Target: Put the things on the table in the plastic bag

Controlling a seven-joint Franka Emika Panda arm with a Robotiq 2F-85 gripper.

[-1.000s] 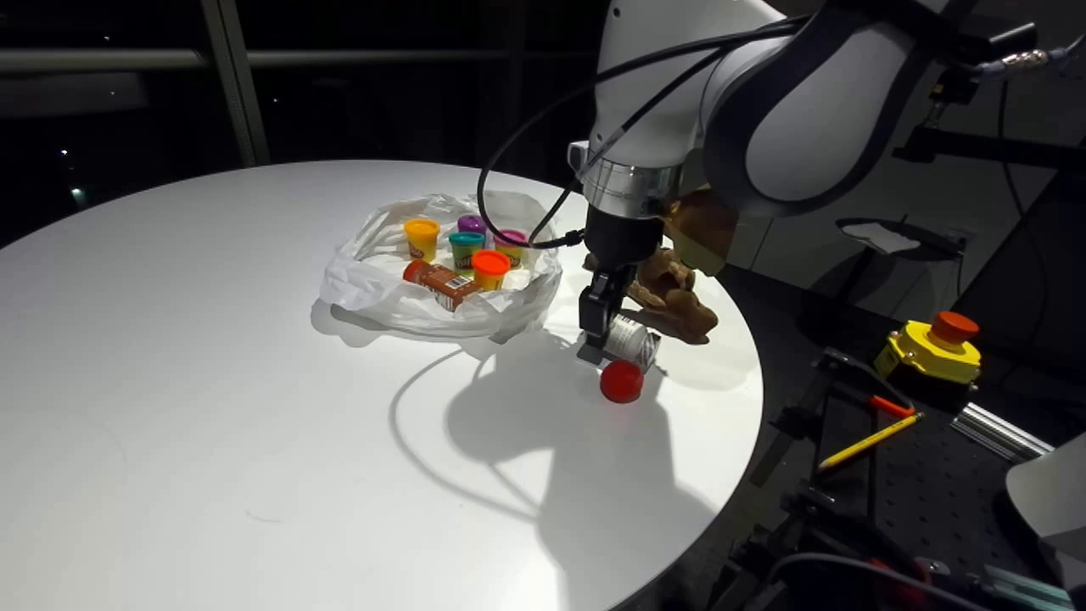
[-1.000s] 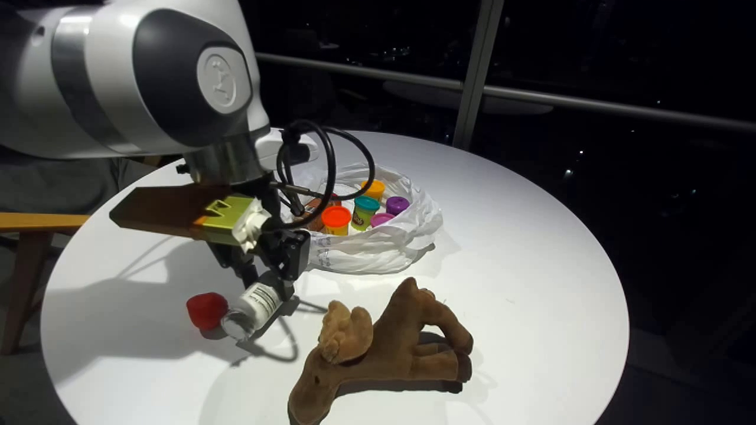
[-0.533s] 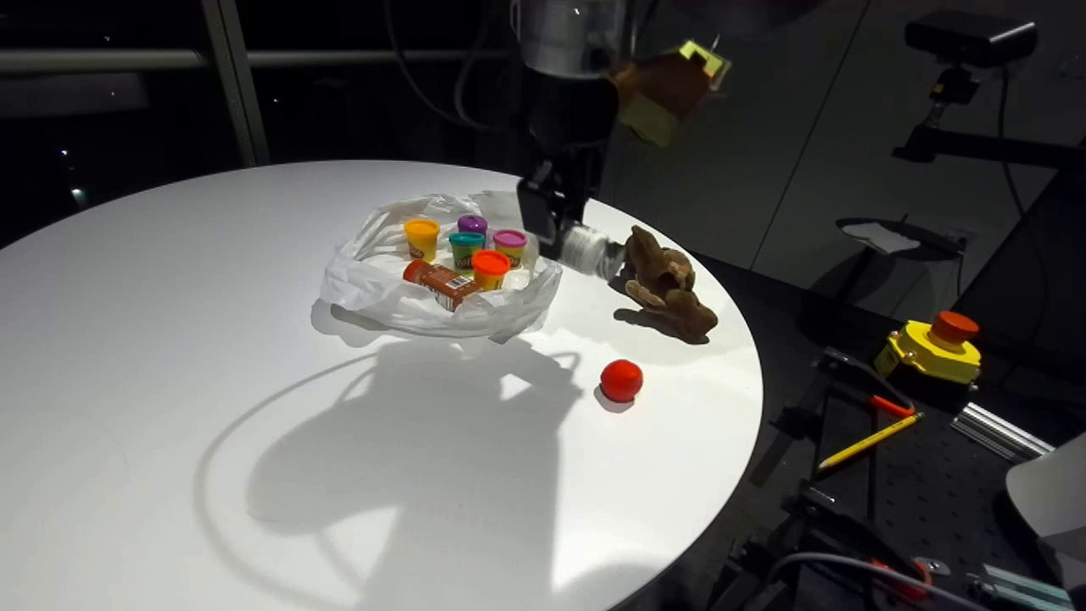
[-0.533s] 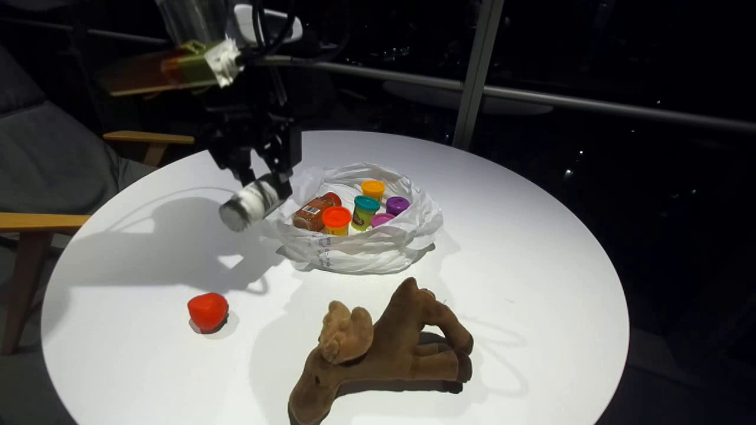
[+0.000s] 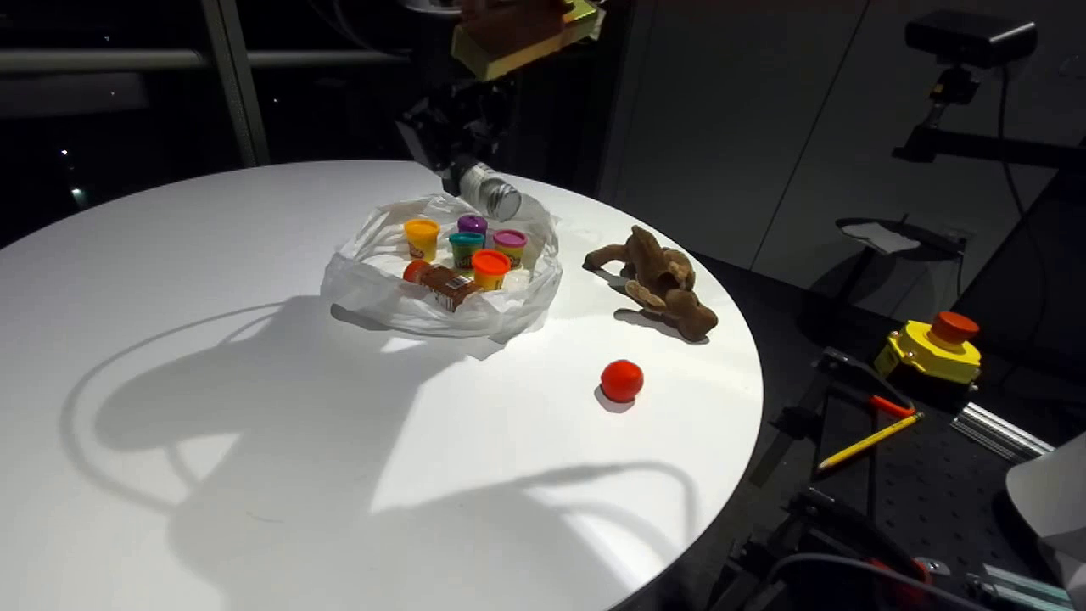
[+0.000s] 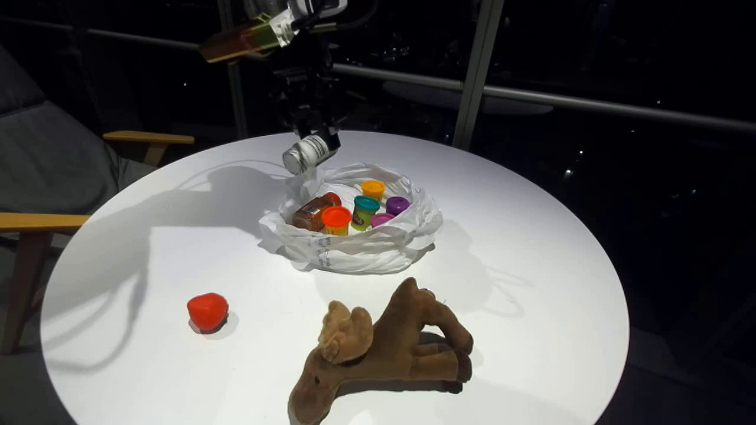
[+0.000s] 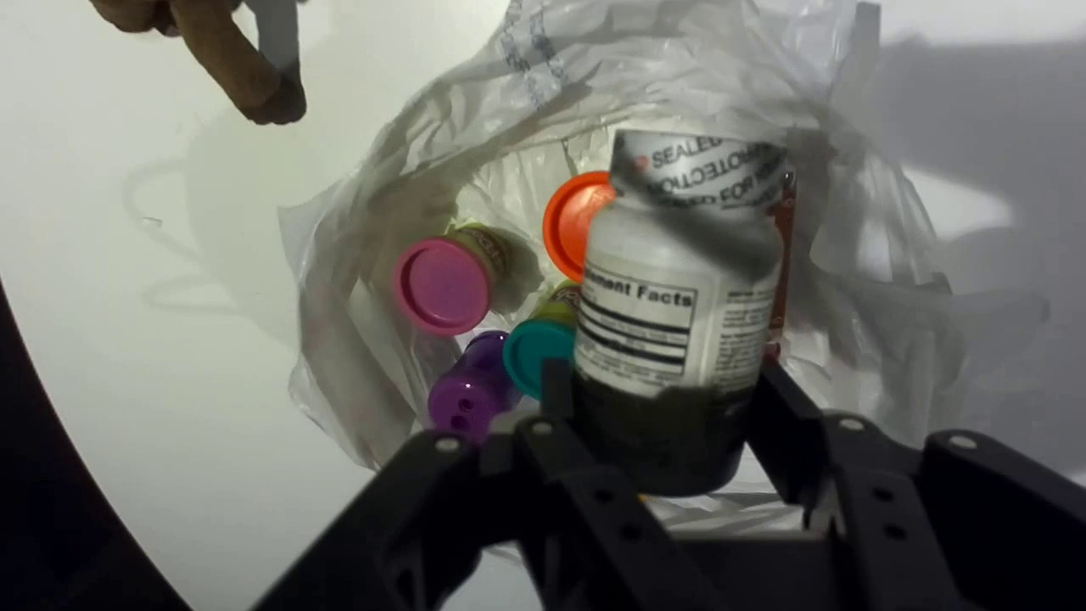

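Nearest in the wrist view, your gripper (image 7: 666,395) is clamped from two sides on one supplement bottle (image 7: 679,305), near its bottom end. In both exterior views you see the gripper pointing down with a small slant, and the bottle is tilted in it, above the plastic bag (image 6: 378,254). In an exterior view, from near to far, you count on the table (image 6: 531,319) one plush moose (image 6: 401,336), lying on its side at the near middle, and one red rounded object (image 6: 208,311) to the left, well apart from it. Farther is the one bag, open to the top. Inside stand upright the red-orange-lidded Play-Doh tub (image 6: 336,219) and the pink-lidded tub (image 6: 382,219) nearer, the teal-lidded tub (image 6: 366,206) in the middle, the yellow-lidded tub (image 6: 372,189) far: four in total. Also inside: one brown jar (image 6: 310,213) with red cap, lying at the left, and one purple object (image 6: 397,205) at the right.
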